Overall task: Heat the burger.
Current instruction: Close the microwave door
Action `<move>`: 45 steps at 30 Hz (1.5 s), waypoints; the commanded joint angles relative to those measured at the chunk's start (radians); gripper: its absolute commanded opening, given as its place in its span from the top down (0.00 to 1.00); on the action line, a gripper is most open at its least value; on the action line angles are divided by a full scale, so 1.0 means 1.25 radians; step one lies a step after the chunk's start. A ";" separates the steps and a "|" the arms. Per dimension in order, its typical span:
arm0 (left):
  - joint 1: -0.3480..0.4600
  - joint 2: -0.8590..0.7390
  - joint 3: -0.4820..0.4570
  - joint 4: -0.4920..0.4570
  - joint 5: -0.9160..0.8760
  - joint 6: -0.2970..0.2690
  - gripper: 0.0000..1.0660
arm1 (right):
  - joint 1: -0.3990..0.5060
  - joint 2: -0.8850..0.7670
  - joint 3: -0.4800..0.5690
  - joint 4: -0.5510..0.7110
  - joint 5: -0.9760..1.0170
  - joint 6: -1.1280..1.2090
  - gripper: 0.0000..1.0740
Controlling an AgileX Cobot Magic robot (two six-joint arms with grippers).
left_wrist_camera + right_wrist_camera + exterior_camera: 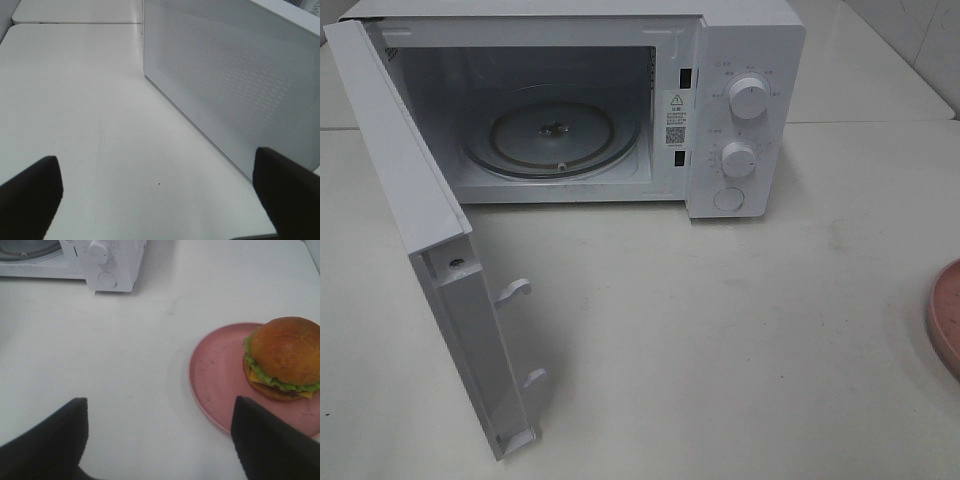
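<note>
The burger [284, 356], an orange-tan bun with lettuce and cheese, sits on a pink plate [220, 377] in the right wrist view. In the exterior high view only the plate's edge [947, 312] shows at the right border; the burger is out of view there. The white microwave [740, 110] stands at the back with its door [430, 240] swung wide open and its glass turntable [552, 135] bare. My right gripper [160, 437] is open and empty, above the table just short of the plate. My left gripper [160, 187] is open and empty beside the microwave's perforated door.
The microwave has two knobs [749, 97] and a round button [729, 199] on its right panel. The open door juts toward the front left of the white table [720, 340]. A seam between table tops [75, 23] runs behind the microwave.
</note>
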 commanded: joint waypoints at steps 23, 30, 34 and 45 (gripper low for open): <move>0.000 -0.019 0.003 0.001 -0.007 -0.001 0.08 | -0.080 -0.034 0.002 0.012 -0.015 -0.017 0.30; 0.000 -0.019 0.003 0.001 -0.007 -0.001 0.08 | -0.080 -0.034 0.002 0.012 -0.015 -0.017 0.30; 0.000 -0.019 0.003 0.001 -0.007 -0.001 0.08 | -0.080 -0.034 0.002 0.012 -0.015 -0.017 0.30; 0.000 -0.019 0.003 -0.006 -0.007 -0.002 0.08 | -0.080 -0.034 0.002 0.012 -0.015 -0.017 0.30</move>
